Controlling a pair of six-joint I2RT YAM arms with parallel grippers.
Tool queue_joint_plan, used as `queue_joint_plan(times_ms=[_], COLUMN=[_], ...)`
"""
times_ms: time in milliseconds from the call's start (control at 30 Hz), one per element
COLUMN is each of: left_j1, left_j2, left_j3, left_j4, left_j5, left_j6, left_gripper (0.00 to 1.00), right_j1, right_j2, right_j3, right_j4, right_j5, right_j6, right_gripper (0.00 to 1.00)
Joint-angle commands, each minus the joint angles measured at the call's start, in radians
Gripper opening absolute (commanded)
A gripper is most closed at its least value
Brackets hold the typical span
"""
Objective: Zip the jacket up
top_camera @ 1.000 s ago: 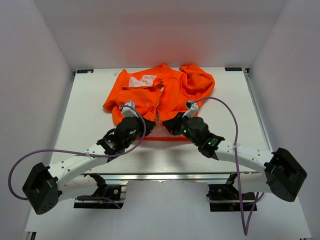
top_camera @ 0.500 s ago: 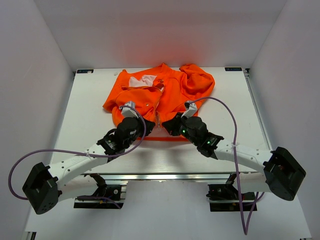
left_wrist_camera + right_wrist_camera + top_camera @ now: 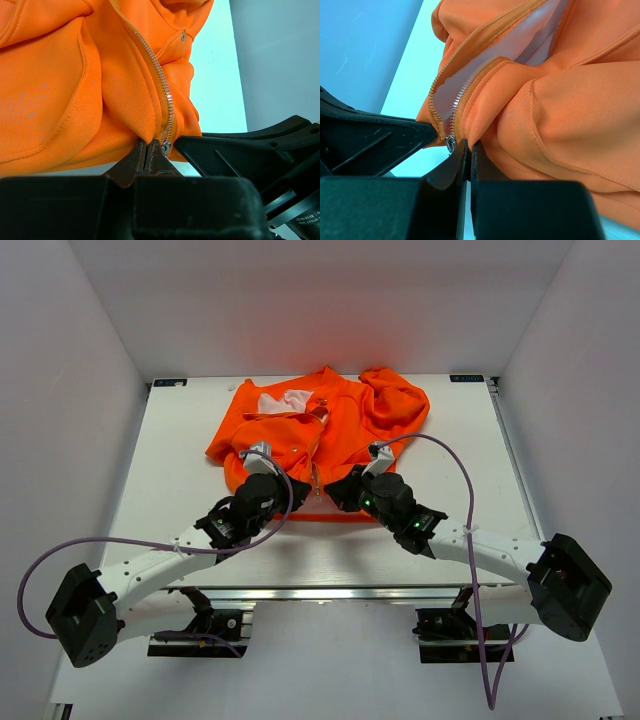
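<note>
The orange jacket lies on the white table, collar far, hem near, its front partly open with pale lining showing. My left gripper is shut on the hem fabric just left of the zipper's bottom end. My right gripper is shut on the hem fabric just right of it. The metal zipper slider sits at the bottom of the teeth, between the two grippers; it also shows in the right wrist view. In the top view both grippers meet at the hem's middle.
The white table has side walls left, right and behind. One sleeve is bunched at the jacket's far right. A metal snap sits on the jacket front. Purple cables loop off both arms.
The right arm has barely moved. The jacket and left arm look unchanged.
</note>
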Motion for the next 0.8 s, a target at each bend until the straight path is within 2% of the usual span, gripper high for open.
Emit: queue_joint_plan(times_ms=[0,767], left_j1=[-0.006,-0.017], left_j2=[0.0,0.012], left_j3=[0.04,0.048], left_j4=[0.016,-0.001], left_j5=[0.012,0.015], left_j6=[0.005,0.005], left_gripper=[0.0,0.0], right_j1=[0.009,0.01], right_j2=[0.007,0.005], right_j3=[0.049,0.057], right_j4=[0.029,0.032], right_j5=[0.019,0.033], right_j6=[0.002,0.024], right_gripper=[0.0,0.0])
